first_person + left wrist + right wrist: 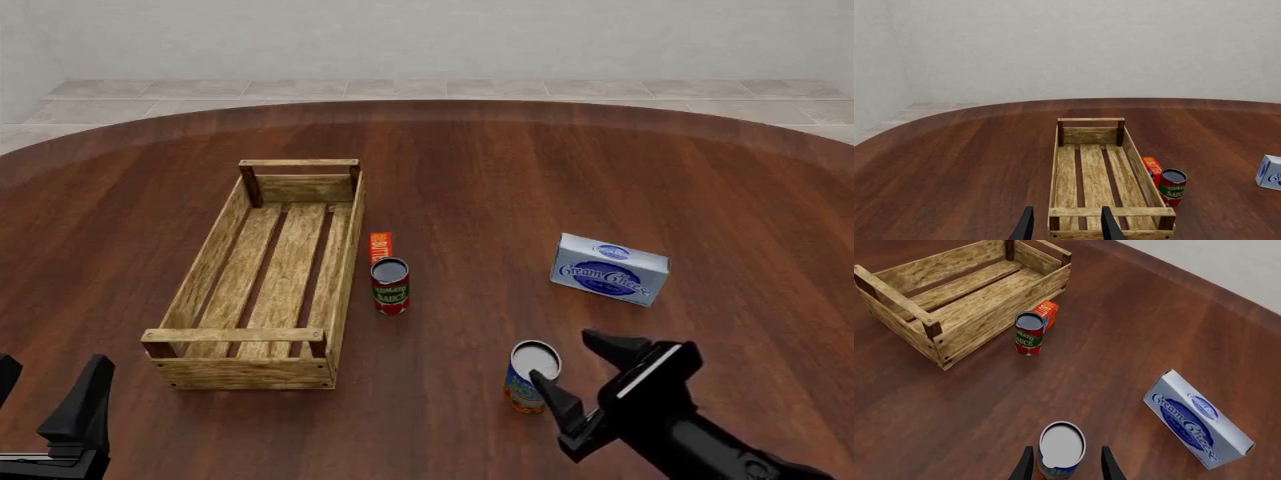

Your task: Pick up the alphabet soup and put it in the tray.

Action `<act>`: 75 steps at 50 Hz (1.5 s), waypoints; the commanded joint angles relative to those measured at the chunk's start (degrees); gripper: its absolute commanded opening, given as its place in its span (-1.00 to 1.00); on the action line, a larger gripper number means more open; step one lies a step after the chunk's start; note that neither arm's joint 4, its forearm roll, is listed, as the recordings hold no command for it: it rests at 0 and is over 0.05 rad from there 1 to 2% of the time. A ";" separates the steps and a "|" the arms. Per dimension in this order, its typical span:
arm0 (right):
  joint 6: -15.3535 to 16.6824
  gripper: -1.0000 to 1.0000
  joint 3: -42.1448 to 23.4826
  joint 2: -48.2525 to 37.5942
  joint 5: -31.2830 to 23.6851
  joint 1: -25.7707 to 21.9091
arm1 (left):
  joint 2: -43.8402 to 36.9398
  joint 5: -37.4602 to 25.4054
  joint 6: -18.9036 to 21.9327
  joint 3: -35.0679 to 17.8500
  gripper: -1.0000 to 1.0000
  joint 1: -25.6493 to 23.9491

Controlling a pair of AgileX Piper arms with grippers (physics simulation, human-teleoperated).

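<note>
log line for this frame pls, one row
phase: pre-grasp | right gripper: open, fingers short of alphabet soup, upright on table | left gripper: open, idle near tray | tray: no soup in it

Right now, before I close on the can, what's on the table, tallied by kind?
Cans: 2, the alphabet soup and the tomato sauce can
Boxes: 2, the cream cheese box and the butter box
Crates: 1, the tray
Total: 5
</note>
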State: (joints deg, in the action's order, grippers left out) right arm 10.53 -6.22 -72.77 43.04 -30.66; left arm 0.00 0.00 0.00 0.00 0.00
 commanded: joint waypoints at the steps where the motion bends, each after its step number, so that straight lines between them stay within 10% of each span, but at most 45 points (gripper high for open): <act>1: 0.02 1.00 0.05 -2.67 2.42 -0.21 | 0.00 0.00 0.00 0.00 1.00 0.00; 75: 1.43 1.00 -1.71 -17.51 13.14 0.09 | 0.00 0.00 0.00 0.00 1.00 0.00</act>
State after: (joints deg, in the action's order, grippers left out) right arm 11.67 -7.41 -89.29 55.73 -30.57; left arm 0.00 0.00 0.00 0.00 0.00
